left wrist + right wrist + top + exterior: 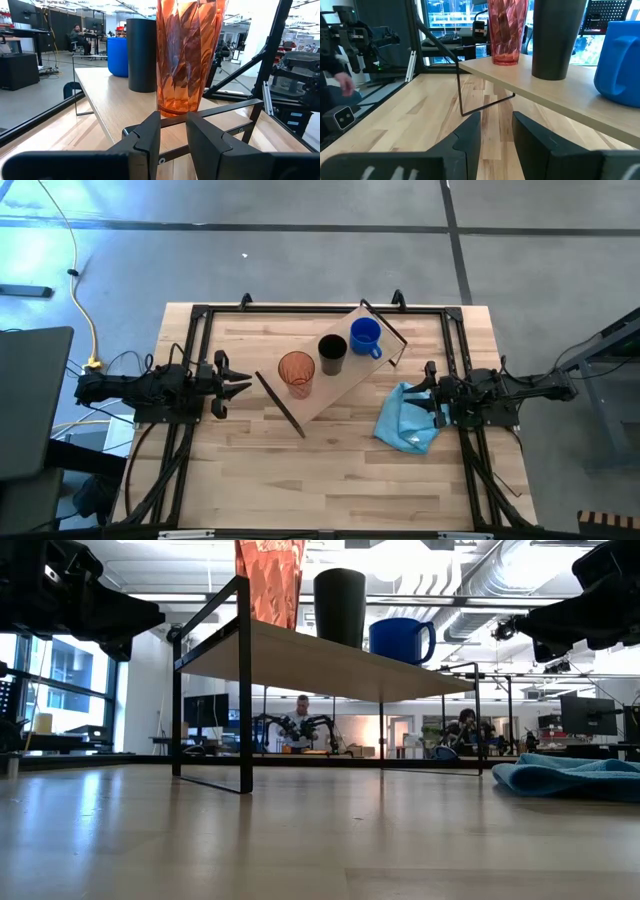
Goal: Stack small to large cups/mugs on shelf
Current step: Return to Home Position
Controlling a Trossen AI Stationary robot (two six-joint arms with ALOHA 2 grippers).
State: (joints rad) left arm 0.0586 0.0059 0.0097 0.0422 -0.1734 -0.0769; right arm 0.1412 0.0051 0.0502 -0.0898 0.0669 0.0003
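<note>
Worktop [330,470] of pale wood carries the shelf [325,395], set aslant across its middle. I see a light blue cloth [408,420] crumpled near the shelf's right end. On the board, upright in a row, stand the blue mug [365,335], the black cup [332,352] and the orange-red tumbler [296,370]. My left claw [173,116] faces the tumbler, fingers slightly parted and empty. The right claw [496,116], beside the cloth, is likewise parted and empty.
</note>
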